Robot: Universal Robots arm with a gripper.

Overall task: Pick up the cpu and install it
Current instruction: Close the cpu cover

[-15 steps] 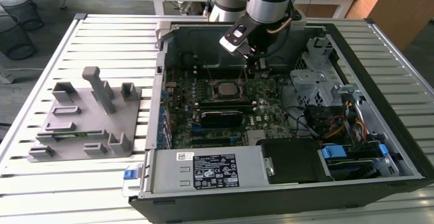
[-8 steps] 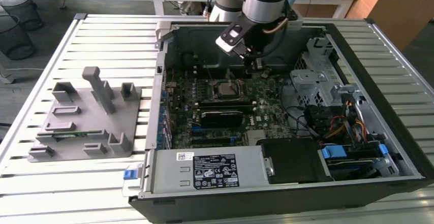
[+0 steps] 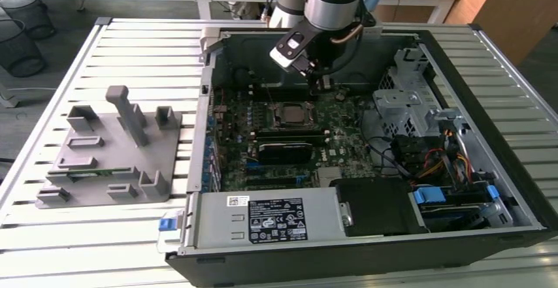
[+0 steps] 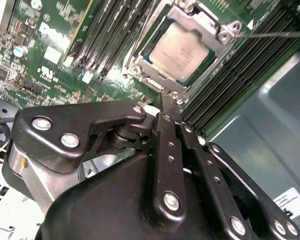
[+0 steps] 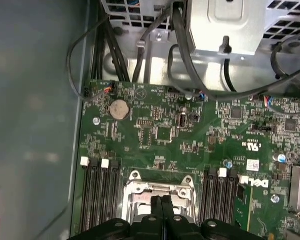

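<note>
While fingers (image 4: 167, 135) press together, cpu (image 4: 182, 47) lies flat, silver top up

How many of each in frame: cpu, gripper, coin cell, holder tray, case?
cpu: 1
gripper, jaws shut: 1
coin cell: 1
holder tray: 1
case: 1
Total: 5

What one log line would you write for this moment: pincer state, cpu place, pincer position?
pincer: shut, empty | cpu: lying in motherboard socket | position: tip near socket edge, clear of cpu
</note>
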